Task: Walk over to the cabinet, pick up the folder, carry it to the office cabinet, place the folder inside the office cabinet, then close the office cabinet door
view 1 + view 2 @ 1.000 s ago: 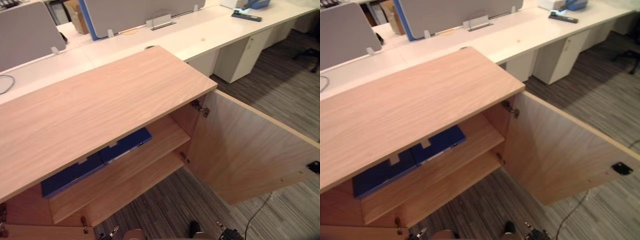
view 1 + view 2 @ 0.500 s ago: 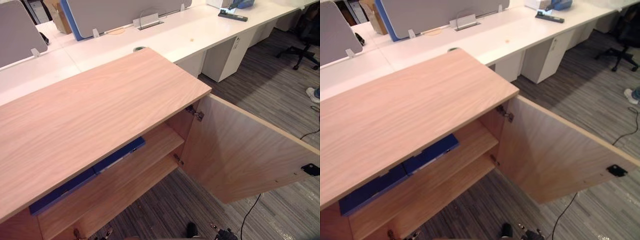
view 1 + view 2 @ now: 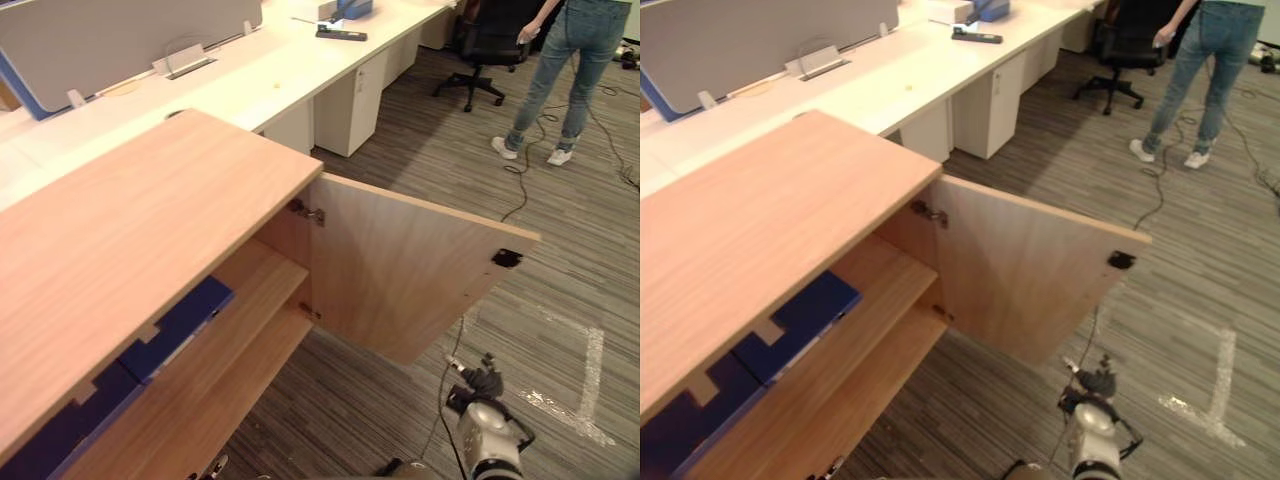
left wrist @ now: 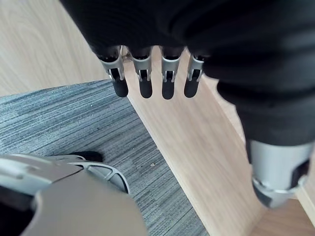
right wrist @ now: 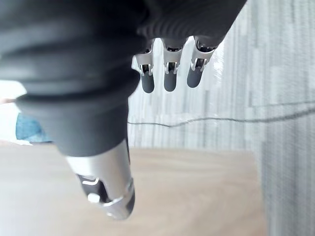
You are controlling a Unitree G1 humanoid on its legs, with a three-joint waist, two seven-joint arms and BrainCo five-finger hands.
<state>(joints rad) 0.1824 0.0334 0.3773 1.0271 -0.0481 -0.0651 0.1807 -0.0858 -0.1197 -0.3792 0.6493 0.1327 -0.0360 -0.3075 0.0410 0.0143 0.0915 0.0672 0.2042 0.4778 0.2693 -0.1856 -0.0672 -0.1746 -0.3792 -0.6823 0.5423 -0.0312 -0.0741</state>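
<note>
Beside the cabinet (image 3: 130,230), left hand (image 4: 167,81) and right hand (image 5: 169,73) hung empty, fingers straight. Blue folder (image 3: 175,325) lay on the upper shelf (image 3: 255,295); door (image 3: 400,270) stood wide open. Risk: a push near the hinge could stall, or the folder's front edge could block closing.

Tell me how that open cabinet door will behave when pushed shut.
The door looks like a rigid wooden panel, so it should not flex. It hangs on hinges at one edge, so it will likely swing rather than slide. Pushing near the free edge by the dark fitting probably takes least effort.
</note>
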